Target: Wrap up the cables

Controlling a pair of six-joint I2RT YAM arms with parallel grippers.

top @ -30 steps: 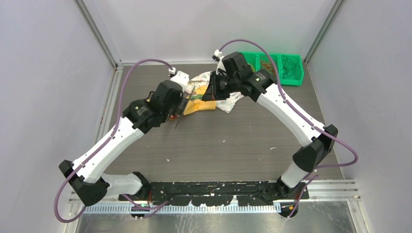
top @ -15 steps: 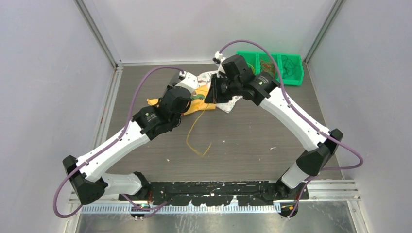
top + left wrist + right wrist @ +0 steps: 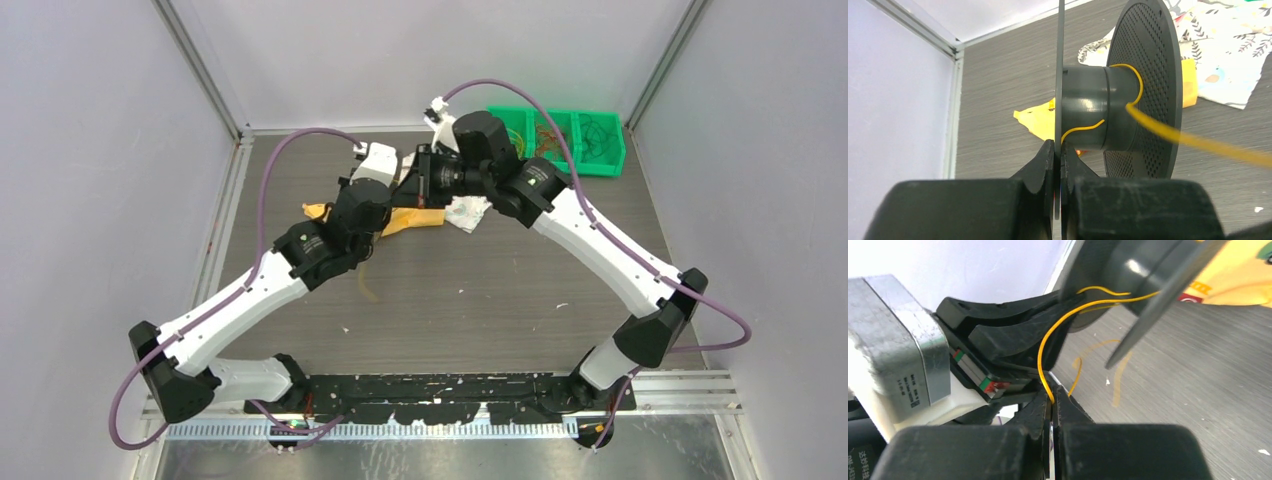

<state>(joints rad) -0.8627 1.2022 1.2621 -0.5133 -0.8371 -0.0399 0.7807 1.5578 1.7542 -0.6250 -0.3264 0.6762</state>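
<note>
Mid-winding, to judge by the single turn already round the hub; grips the black spool (image 3: pixel 1144 75) by its near flange in the left gripper (image 3: pixel 1058 150), jaws closed tight on the thin disc, on edge above the table (image 3: pixel 500 290) toward its far side; pinches the yellow cable (image 3: pixel 1044 352) in the right gripper (image 3: pixel 1053 399), jaws closed on the strand, just beside the spool and the left fingers (image 3: pixel 1013 335); leads from that pinch up onto the hub, crosses it once, then leaves as a blurred length toward the left wrist camera; drops a loose tail (image 3: pixel 368 285) onto the table beside the left arm in the top view.

Next, probably: carry the pinched strand round the hub for another turn, or rotate the spool against it; calls for light, steady tension, to lay so floppy a wire between the flanges and not over a rim; calls also for care with clearance, given two grippers so close together; likely needs a fresh grip further down the tail before long.
</note>
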